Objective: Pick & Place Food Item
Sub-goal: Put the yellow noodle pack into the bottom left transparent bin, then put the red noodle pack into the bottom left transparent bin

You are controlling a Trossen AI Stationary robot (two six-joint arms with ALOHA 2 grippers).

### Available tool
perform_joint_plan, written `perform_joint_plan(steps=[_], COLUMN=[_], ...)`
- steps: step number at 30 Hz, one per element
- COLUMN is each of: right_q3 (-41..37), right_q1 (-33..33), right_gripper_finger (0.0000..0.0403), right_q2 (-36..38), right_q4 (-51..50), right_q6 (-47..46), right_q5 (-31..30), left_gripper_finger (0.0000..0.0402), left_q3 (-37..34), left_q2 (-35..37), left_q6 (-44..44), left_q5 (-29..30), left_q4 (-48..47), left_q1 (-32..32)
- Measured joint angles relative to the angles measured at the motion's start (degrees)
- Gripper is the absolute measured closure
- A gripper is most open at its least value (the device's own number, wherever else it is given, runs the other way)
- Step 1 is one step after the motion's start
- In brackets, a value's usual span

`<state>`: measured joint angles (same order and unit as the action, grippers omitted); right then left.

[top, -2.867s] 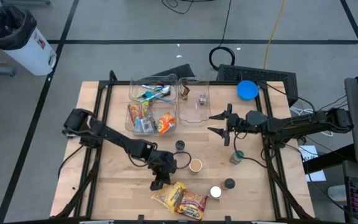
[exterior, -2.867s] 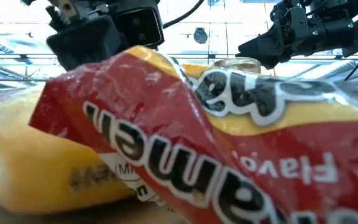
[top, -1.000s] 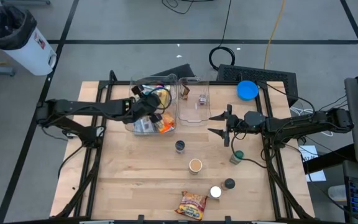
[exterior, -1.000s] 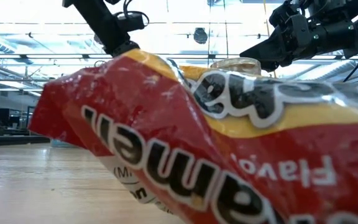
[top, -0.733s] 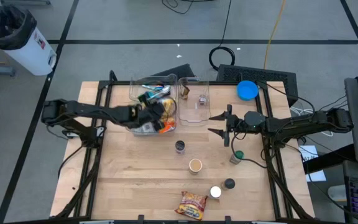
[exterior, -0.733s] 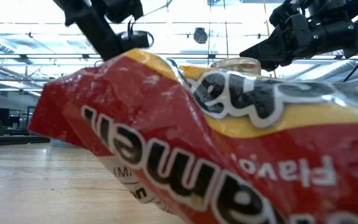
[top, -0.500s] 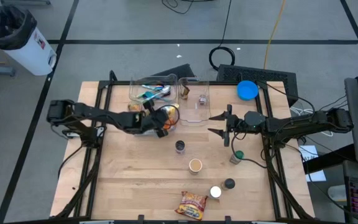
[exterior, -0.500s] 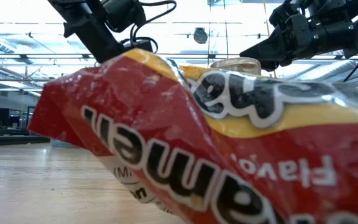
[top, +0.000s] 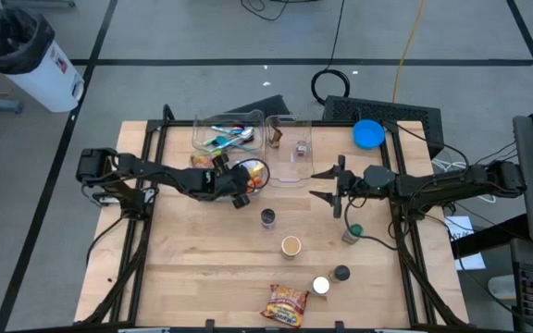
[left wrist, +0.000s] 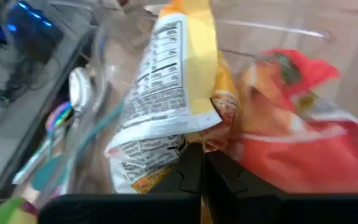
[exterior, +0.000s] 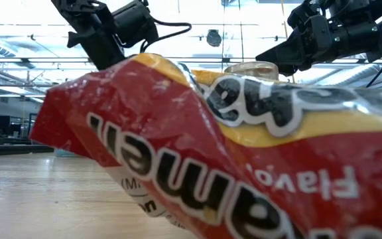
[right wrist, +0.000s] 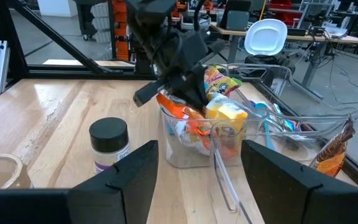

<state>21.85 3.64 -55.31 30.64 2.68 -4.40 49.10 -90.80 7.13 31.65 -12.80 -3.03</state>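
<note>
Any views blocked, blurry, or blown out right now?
Low view: the ramen packet sits against the lens, filling the frame and soft; windows behind are blown out. Left wrist view: the red-orange packet is blurred beside the shut left gripper. High view: even light, sharp. Right wrist view: clear, right gripper open.

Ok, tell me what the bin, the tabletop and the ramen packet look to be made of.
Bin: clear hard plastic, going by the packets showing through its walls. Tabletop: pale wood, matte, with visible plank seams and grain. Ramen packet: thin glossy plastic film, crinkled and catching highlights.
</note>
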Motion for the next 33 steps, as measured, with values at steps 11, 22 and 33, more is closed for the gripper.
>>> perform_joint_plan(steps=[11,22,33], right_q3=[0.0,0.0,0.0], right_q1=[0.02,0.02,0.01], right_gripper_finger=[0.0179,0.0179,0.0179], right_q2=[0.0,0.02,0.0], right_q4=[-0.07,-0.08,0.47], right_q6=[-0.05,-0.07,-0.02], right_q5=[-0.02,-0.02,-0.01], left_gripper_finger=[0.0223,0.0077,0.0077], left_q3=[2.57,8.11,8.07], left_q2=[2.55,9.43,2.2], left_q6=[4.36,10.66,11.04], left_q5=[-0.7,-24.04,-35.8], left_q4=[-0.19,-2.14,14.97], left_q1=[0.62,4.48,18.17])
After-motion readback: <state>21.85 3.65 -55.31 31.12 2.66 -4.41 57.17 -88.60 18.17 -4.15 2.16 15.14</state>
